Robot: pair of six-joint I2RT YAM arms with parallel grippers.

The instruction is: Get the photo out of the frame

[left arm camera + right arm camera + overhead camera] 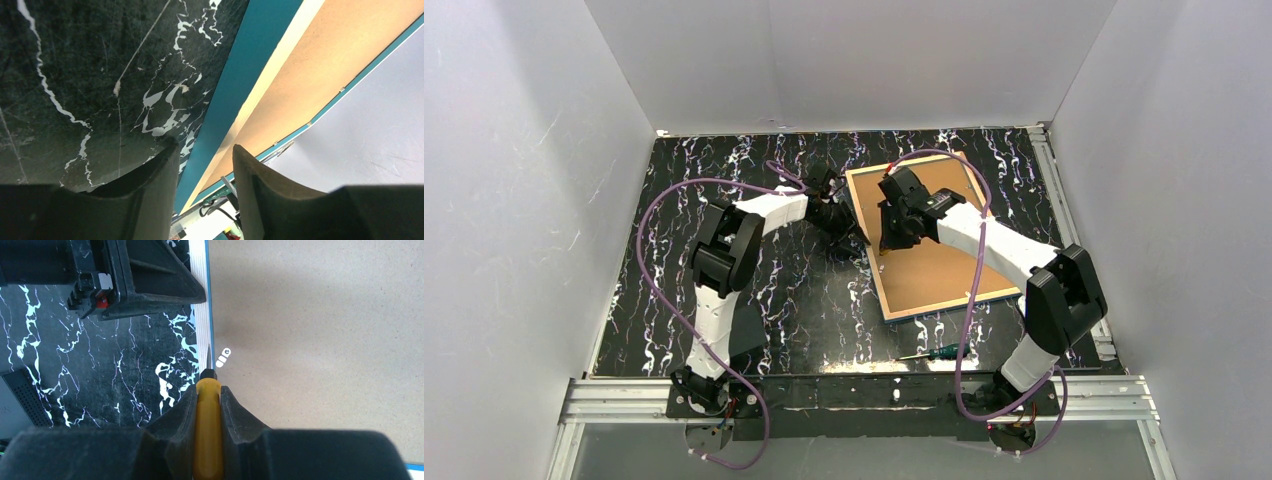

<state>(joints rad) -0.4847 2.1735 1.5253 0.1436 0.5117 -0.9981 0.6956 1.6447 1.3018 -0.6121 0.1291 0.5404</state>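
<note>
Evidently we have barely begun: the frame (944,303) lies face down on the worktop (774,300), photo hidden under its backing board (924,270); right tool (207,390) clamps a yellow-handled screwdriver (207,435), left tool (205,160) straddles the frame's edge, grip unclear.

The table (774,300) is glossy, black with marble-like veins. The board (325,340) is matt, finely grainy brown fibreboard. The frame (240,85) is smooth blue over pale wood. The screwdriver (208,415) has a glossy yellow plastic handle.
</note>
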